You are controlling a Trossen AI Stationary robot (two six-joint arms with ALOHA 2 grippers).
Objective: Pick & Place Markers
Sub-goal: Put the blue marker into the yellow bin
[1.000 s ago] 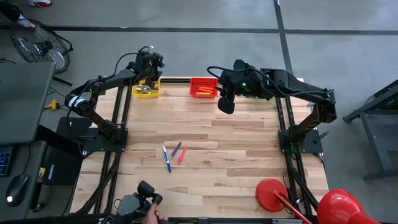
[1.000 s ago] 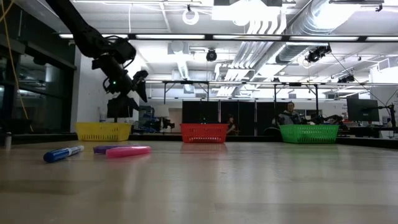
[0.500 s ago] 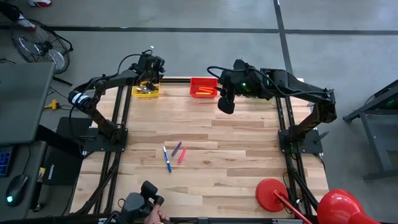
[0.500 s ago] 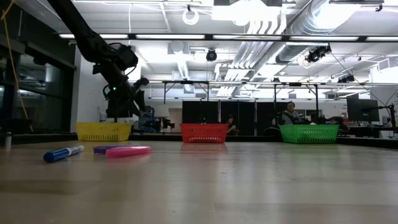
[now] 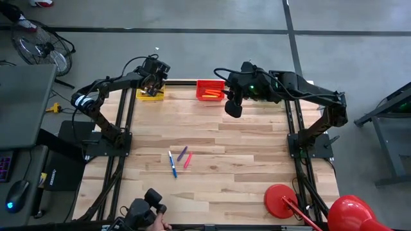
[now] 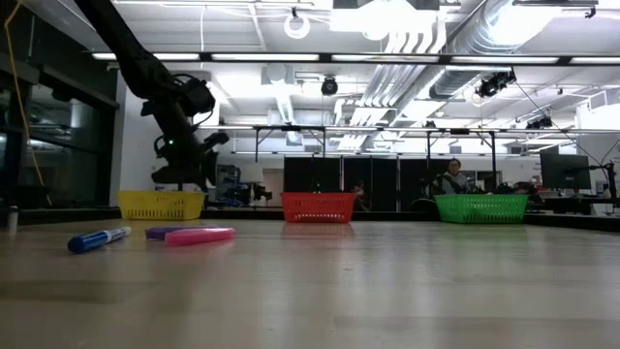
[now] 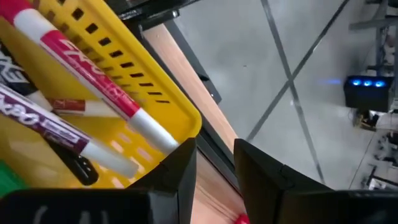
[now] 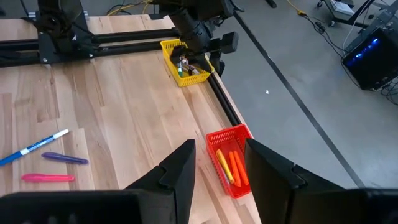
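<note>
Three markers lie side by side in the middle of the tabletop: a blue marker, a purple marker and a pink marker. More markers sit in the yellow basket and the red basket. The left gripper hangs over the yellow basket with a narrow gap and nothing in it. The right gripper hangs near the red basket, part open and empty. The markers look light, stiff and smooth, so they may roll. I think the middle of the barrel is the best place to pinch one.
</note>
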